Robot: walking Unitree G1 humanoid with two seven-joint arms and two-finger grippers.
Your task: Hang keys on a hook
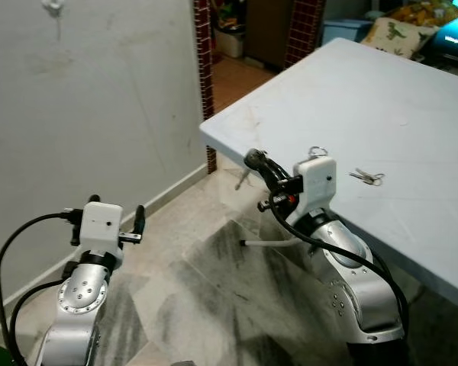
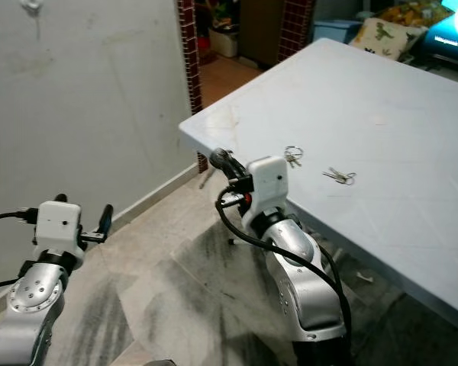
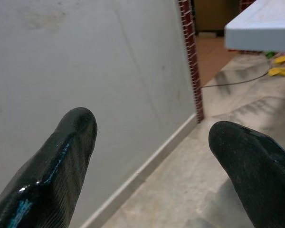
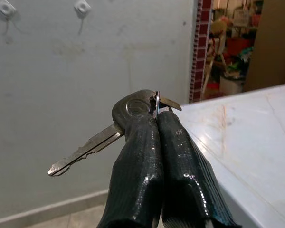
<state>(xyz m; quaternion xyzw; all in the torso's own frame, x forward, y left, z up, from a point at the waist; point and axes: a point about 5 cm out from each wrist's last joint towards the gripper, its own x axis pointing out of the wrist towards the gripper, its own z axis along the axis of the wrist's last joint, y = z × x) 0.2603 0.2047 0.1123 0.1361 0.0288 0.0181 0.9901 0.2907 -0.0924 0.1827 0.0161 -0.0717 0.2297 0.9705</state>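
Note:
My right gripper (image 4: 154, 111) is shut on a bunch of silver keys (image 4: 88, 148); one key sticks out sideways from the fingertips and the ring is pinched between them. In the left eye view this gripper (image 1: 253, 160) is held just off the near corner of the white table (image 1: 382, 99), with a key (image 1: 242, 181) dangling below it. Two white hooks (image 4: 82, 6) sit high on the grey wall, well above and beyond the keys; one hook (image 1: 53, 6) is at the top left. My left gripper (image 1: 116, 210) is open and low, near the wall.
A second bunch of keys (image 1: 366, 177) and a key ring (image 1: 317, 152) lie on the table near my right wrist. A brick-edged doorway (image 1: 204, 69) opens behind the wall's end. A skirting board runs along the wall above the marble floor (image 1: 198, 282).

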